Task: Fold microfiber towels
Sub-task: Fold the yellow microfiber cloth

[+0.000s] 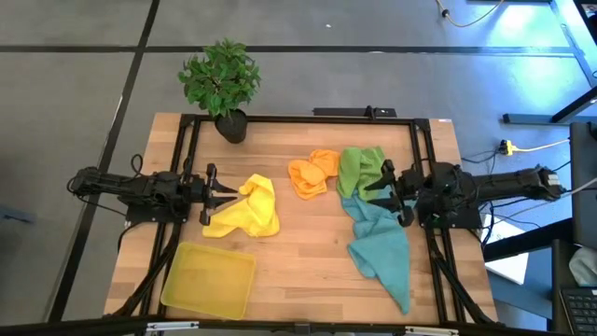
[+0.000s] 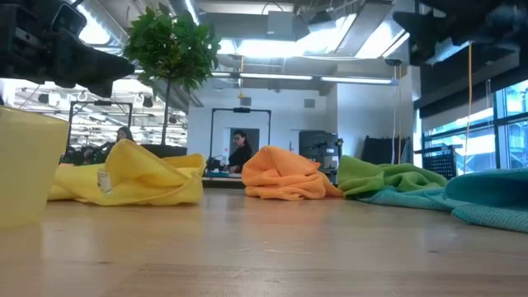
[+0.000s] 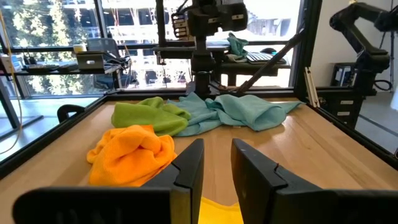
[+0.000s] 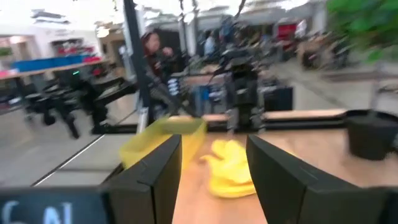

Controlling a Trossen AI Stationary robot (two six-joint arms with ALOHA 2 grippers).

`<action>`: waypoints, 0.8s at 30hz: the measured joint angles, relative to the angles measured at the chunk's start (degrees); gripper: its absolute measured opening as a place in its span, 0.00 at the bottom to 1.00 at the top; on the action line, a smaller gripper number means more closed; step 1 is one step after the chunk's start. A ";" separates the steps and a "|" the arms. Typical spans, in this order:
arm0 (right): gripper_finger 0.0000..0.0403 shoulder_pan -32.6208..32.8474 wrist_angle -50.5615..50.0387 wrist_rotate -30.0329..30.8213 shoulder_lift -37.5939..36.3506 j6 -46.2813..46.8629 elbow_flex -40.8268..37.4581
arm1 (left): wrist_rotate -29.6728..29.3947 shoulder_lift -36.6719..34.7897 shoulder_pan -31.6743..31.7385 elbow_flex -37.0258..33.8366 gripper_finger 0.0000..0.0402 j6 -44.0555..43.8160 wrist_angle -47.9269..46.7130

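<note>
The bench (image 1: pixel 308 271) is a wooden top with cloths scattered across its middle. The biggest cloth is the teal towel (image 1: pixel 382 247), sprawled on the right and trailing toward the near edge; it may be two cloths bunched together, I cannot tell. The yellow tray (image 1: pixel 210 278) sits near the left corner. The yellow towel (image 1: pixel 247 210) lies crumpled left of centre, the green towel (image 1: pixel 359 168) is heaped at the far right touching the teal one, and the orange towel (image 1: pixel 312 175) is balled up just beside the green. All look soft and rumpled, none folded yet.

The left claw (image 1: pixel 216 196) sits at the yellow towel's left edge, its fingers a narrow gap apart with yellow cloth just under them; whether it pinches the cloth I cannot tell. The right claw (image 1: pixel 384 191) hangs over the green and teal heap, fingers apart and empty.

To fold well, I judge each claw should take a separate corner of one cloth and spread it flat before creasing
</note>
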 joint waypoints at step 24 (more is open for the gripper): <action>0.45 24.56 13.01 23.23 45.73 -9.32 19.07 | -0.01 -0.01 -0.01 0.00 0.18 0.01 0.00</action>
